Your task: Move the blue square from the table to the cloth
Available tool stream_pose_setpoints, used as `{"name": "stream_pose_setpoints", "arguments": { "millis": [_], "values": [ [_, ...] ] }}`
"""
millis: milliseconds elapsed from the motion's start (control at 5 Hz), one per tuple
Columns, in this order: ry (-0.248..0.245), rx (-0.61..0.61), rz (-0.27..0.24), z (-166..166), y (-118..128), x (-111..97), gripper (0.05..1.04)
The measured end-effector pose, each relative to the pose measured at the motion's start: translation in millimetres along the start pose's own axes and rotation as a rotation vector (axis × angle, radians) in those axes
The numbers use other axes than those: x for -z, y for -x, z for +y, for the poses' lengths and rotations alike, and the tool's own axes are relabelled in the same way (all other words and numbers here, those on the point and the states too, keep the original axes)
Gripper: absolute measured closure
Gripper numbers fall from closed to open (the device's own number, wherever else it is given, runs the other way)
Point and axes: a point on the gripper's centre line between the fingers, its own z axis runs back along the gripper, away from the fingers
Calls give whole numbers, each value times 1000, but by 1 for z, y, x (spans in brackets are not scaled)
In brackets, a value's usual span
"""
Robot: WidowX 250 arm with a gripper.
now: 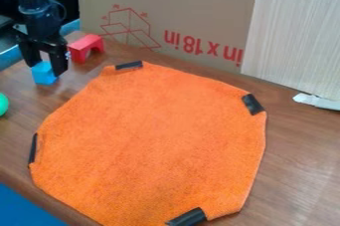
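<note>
At the upper left, the black gripper (pixel 46 64) hangs down directly over the blue square (pixel 44 73), a small light-blue block. The gripper's lower end overlaps the block's upper part and its right edge. Whether the block is held cannot be made out. An orange cloth (pixel 152 135) lies spread over the middle of the brown table (pixel 298 155), with black strips on its edges. The block is off the cloth, to the left of its upper corner.
A red arch-shaped block (pixel 86 47) stands just right of the gripper. A green round object (pixel 3 104) is at the left edge. Behind the cloth rise a cardboard panel (pixel 193 1) and a pale ribbed board (pixel 292 41), with a white scrap (pixel 317 101) at its foot.
</note>
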Motion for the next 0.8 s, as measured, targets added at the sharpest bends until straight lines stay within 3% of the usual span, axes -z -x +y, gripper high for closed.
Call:
{"name": "stream_pose_setpoints", "arguments": {
  "millis": [200,400,600,800],
  "values": [
    [-14,-2,2,0,-1,1,83],
    [-24,-4,6,-2,-3,5,149],
    [-25,-6,9,-3,-3,5,433],
    [-20,4,12,-3,-3,6,494]
  ]
}}
